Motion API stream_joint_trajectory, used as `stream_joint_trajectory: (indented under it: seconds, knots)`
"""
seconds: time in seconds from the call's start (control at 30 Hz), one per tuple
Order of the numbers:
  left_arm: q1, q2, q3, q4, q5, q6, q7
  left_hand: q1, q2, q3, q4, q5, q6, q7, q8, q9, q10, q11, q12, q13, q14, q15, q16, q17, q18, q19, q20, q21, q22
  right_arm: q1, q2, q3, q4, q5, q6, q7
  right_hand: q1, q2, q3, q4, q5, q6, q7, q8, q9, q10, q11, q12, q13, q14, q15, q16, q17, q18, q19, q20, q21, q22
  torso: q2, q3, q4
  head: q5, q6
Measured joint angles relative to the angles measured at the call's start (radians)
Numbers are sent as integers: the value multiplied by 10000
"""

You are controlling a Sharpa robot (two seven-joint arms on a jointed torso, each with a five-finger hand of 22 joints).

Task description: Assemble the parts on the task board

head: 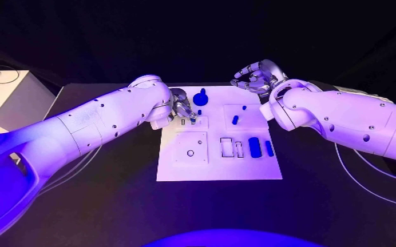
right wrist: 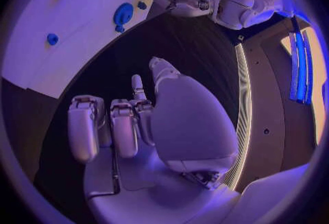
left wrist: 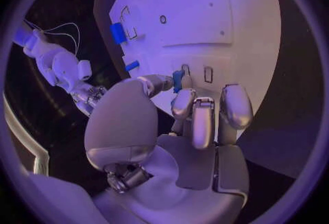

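- The table is seen nearest, black, with the white board laid flat at its middle.
- The left arm is stretched in over the board's far left part; the right arm is held above the board's far right corner.
- The left hand is lowered onto the board, and a small blue part is pinched between its thumb and a finger, just beside two small rectangular slots.
- The right hand is held past the board's far edge, over bare table, released, with fingers apart and nothing in it.
- A round blue part is stood near the far edge, just beside the left hand.
- Two blue parts are laid side by side near the right edge, and a smaller one is set farther back.
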Motion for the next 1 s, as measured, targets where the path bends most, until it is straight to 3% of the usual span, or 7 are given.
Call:
stream_joint_trajectory:
  seconds: [0.27, 0.43, 1.0]
  knots:
    - [-2, -19, -2, -2, -14, 110, -5, -26, -26, -28, -28, 175, 90, -22, -26, 27, 0, 0, 0, -3, 0, 0, 0, 0, -1, 0, 0, 0, -1, 0, -2, 0, -2, 0, 0, 0, 0, 0, 0, 0, 0, 0, 0, 0, 0, 0, 0, 0, 0, 0, 0, 0, 0, 0, 0, 0, 0, -1, -2, -4, 6, 4, -34]
    - [-2, -25, -3, 1, -24, 211, -7, -145, -66, -56, -56, 497, 195, -56, -28, 88, 0, 0, 0, -3, -36, -36, 0, 0, -1, 0, 0, 0, 22, 0, 0, 0, -7, 0, 1, 0, 0, 0, 0, 0, 0, 1, 0, 0, -1, 0, 0, 0, 0, 0, 0, 0, 0, 0, 0, 0, 0, -2, -2, -5, 5, 9, -46]
    - [-3, -44, -3, 12, -72, 378, -11, -168, -89, -56, -56, 568, 197, -56, -78, 109, -1, 1, 0, 17, -37, -35, 0, 0, 0, 36, -36, 37, 21, -7, 5, 0, -14, 0, 1, 0, 0, 0, 0, 0, 0, 1, -1, 0, -3, 0, 0, 0, 0, 0, 0, 0, 0, 0, 0, 0, 0, -4, -3, -3, 8, -7, -89]
